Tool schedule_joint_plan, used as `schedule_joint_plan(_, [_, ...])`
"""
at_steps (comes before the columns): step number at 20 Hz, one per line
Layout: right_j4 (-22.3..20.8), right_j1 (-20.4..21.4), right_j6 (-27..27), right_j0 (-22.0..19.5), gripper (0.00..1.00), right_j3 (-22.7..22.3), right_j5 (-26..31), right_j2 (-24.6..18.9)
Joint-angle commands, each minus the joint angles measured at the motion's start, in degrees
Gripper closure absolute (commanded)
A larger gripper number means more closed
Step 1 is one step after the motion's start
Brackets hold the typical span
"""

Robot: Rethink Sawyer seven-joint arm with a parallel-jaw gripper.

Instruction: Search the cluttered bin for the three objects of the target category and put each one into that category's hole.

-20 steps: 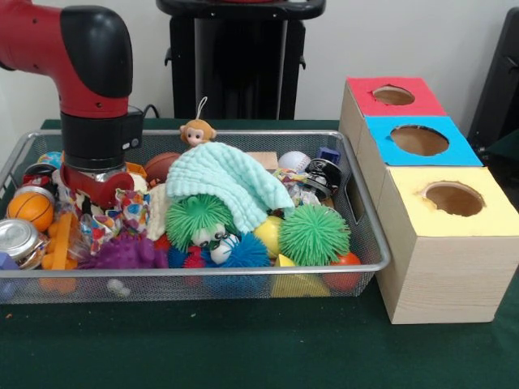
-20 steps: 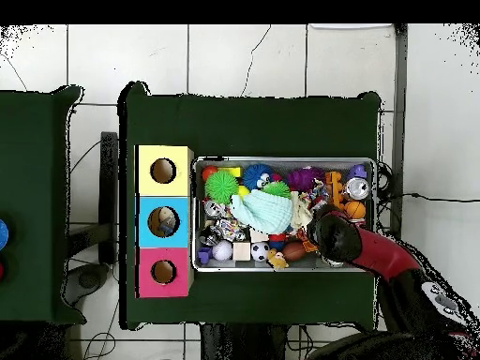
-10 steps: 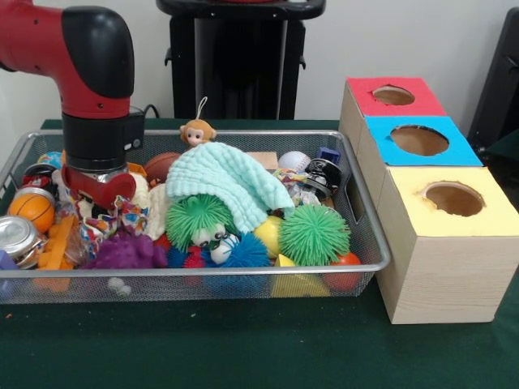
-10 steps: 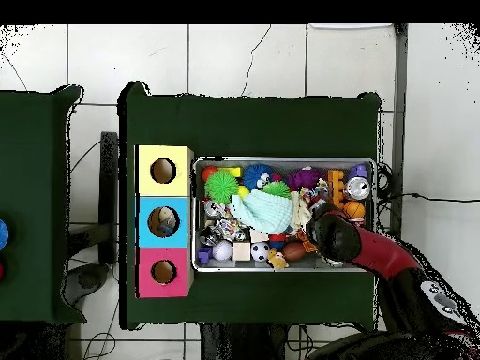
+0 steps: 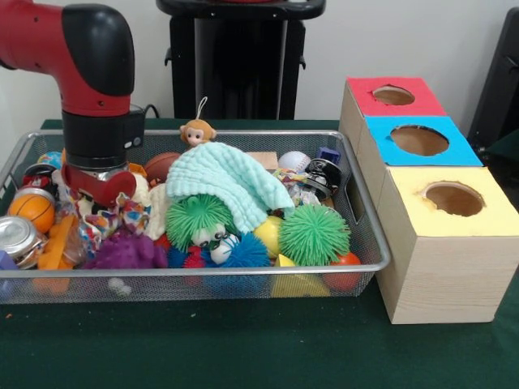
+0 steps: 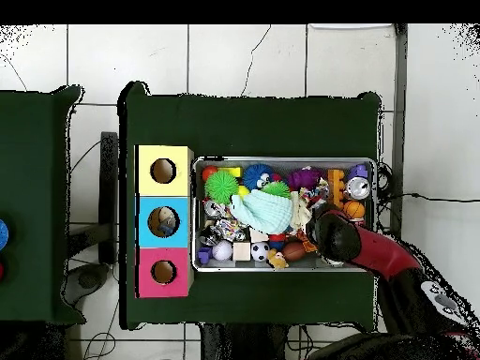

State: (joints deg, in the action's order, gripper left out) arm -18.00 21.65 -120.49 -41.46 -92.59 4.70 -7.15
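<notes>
A dark green table [image 5: 243, 348] filled the front view, and a wire mesh bin [image 5: 369, 243] packed with toys covered most of its left and centre. At the bin's three o'clock stood a wooden box [image 5: 442, 284] with three holes on top: a red-topped hole [image 5: 393, 95] at the twelve o'clock end, a blue-topped hole [image 5: 419, 139] in the middle and a yellow-topped hole [image 5: 454, 198] at the six o'clock end. In the overhead view something lay inside the blue-topped hole.

The red and black arm [image 5: 93, 81] came down over the bin's nine o'clock end. Its gripper [image 5: 99, 185] sat low among the toys, by a patterned cloth [image 5: 130, 212]; whether its fingers were wide, narrow or holding anything could not be told.

A pale green washcloth [image 5: 231, 178] was draped over the middle of the heap. Below it, toward six o'clock, lay two green spiky balls [image 5: 315, 233], a blue spiky ball [image 5: 243, 253] and a purple spiky ball [image 5: 128, 251]. An orange mini basketball [image 5: 30, 211] sat at nine o'clock, a small monkey figure [image 5: 196, 131] at twelve o'clock and a white baseball [image 5: 293, 160] near one o'clock.
</notes>
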Motion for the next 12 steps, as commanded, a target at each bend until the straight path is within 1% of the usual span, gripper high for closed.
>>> schedule_joint_plan(1, [1.4,12.5,-5.4,5.5,1.0,-7.6,6.5,0.7])
schedule_joint_plan(3, [2.6,16.1,-5.8,7.4,1.0,-8.9,9.1,1.6])
schedule_joint_plan(5, [3.5,18.3,-5.6,8.3,1.0,-9.3,11.6,1.8])
schedule_joint_plan(8, [4.2,19.4,-5.6,9.1,1.0,-9.7,12.5,2.0])
schedule_joint_plan(12, [4.5,18.9,-6.4,9.9,1.0,-10.1,11.5,2.4])
